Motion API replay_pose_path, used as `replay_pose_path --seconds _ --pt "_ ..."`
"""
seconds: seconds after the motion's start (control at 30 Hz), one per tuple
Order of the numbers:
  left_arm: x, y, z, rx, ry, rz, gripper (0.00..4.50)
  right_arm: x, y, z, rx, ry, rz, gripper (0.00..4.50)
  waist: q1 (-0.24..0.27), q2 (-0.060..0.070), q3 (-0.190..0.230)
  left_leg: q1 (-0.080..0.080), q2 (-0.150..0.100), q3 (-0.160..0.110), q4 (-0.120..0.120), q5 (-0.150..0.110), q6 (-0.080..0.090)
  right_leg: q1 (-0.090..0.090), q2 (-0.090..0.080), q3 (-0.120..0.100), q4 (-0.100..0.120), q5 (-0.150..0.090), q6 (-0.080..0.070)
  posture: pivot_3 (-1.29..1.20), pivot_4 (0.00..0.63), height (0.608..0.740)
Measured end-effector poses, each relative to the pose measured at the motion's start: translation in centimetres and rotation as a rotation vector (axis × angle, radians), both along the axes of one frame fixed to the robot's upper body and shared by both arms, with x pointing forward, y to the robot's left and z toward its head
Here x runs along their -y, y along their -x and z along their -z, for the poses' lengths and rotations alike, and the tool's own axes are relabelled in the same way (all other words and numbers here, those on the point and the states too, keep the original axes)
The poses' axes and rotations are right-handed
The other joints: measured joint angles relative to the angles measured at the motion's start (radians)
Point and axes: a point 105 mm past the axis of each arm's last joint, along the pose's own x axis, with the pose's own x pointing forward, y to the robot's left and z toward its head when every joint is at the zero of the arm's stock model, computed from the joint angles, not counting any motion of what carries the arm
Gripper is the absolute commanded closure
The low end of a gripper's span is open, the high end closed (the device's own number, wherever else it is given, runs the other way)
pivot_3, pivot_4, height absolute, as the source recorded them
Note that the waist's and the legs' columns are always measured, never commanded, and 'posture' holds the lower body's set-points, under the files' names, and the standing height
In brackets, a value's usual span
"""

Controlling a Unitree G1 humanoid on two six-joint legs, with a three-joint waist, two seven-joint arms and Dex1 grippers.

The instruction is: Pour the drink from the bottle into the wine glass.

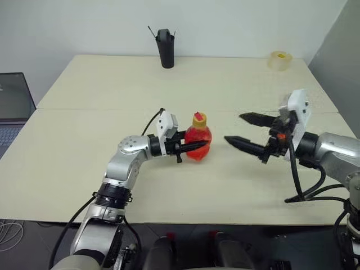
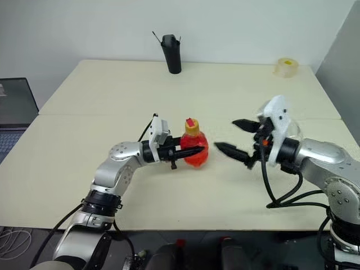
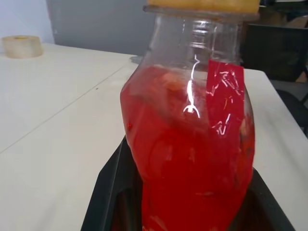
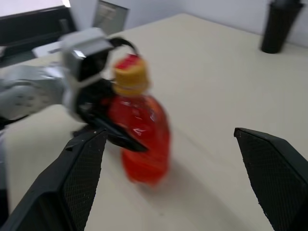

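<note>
the left end effector (image 1: 198,147) is clamped on the capped bottle (image 1: 198,140), upright above the worktop (image 1: 84,140). the right end effector (image 1: 236,129) hangs wide open beside it, apart.

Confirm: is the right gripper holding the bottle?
No, the right gripper stands open and apart from the bottle, which the left gripper is clamping around its body.

My left gripper (image 1: 194,147) points level toward my right, fingers clamped on the bottle (image 1: 198,139) — arm bent at the elbow. My right gripper (image 1: 247,130) hangs alongside, fingers spread wide — holding nothing.
</note>
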Motion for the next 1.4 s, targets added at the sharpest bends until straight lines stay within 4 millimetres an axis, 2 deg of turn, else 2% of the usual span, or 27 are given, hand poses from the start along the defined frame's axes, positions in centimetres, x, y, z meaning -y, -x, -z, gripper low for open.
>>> replay_pose_path --seconds 0.07,0.17,0.33,0.6,0.73,0.9,1.2,1.4 --pt "-0.1 0.0 -0.1 0.003 -0.002 -0.003 3.23 -1.5 -0.2 -0.5 0.020 -0.017 -0.038 0.00 -0.004 0.000 0.000 0.000 0.000 0.000 0.000 0.000 0.000 0.000 0.000 0.000 0.000 0.000 0.000 0.00 0.150 0.740" --pt "0.0 -0.1 -0.1 0.007 -0.002 -0.002 3.23 -3.3 -1.8 -0.7 0.033 -0.033 -0.010 0.00 -0.002 0.000 0.000 0.000 0.000 0.000 0.000 0.000 0.000 0.000 0.000 0.000 0.000 0.000 0.000 0.00 0.150 0.740" --pt "-0.1 -0.1 -0.1 0.008 -0.003 -0.005 3.23 -3.6 -3.9 -0.1 0.023 -0.042 0.067 0.00 0.015 0.000 0.000 -0.002 -0.001 0.000 0.001 0.000 -0.001 0.000 -0.002 0.000 -0.001 0.000 0.000 0.00 0.150 0.740" --pt "0.1 -0.1 -0.2 0.007 0.002 -0.002 3.23 -5.4 -3.9 -0.6 0.030 -0.073 -0.009 0.00 0.015 0.000 0.000 -0.002 -0.001 0.000 0.001 0.000 -0.001 0.000 -0.002 0.000 -0.001 0.000 0.000 0.00 0.150 0.740" --pt "0.1 0.0 -0.2 0.007 0.004 -0.001 3.23 -5.7 -4.8 -0.8 0.039 -0.082 0.007 0.00 0.014 0.000 0.000 -0.002 -0.001 0.000 0.001 0.000 -0.001 0.000 -0.002 -0.001 -0.001 0.000 0.000 0.00 0.150 0.740" --pt "0.2 0.0 -0.2 0.006 0.005 -0.001 3.23 -5.7 -6.3 -0.3 0.032 -0.083 0.051 0.00 0.014 0.000 0.000 -0.002 -0.001 0.000 0.001 0.001 -0.001 0.000 -0.002 0.000 -0.001 0.000 0.000 0.00 0.150 0.740" --pt "0.2 -0.1 -0.1 0.005 0.006 -0.006 3.26 -5.8 -6.6 -0.1 0.038 -0.091 0.040 0.00 0.014 0.000 0.000 -0.002 -0.001 0.000 0.001 0.001 -0.001 -0.001 -0.002 0.000 0.000 0.000 0.000 0.00 0.150 0.740" --pt "0.3 -0.1 -0.1 0.006 0.001 -0.009 3.37 -2.7 -5.0 0.3 0.001 -0.093 0.035 0.00 0.017 0.000 0.000 -0.003 -0.001 -0.001 0.002 0.000 -0.001 0.000 -0.003 0.000 -0.001 0.000 0.000 0.00 0.150 0.740"
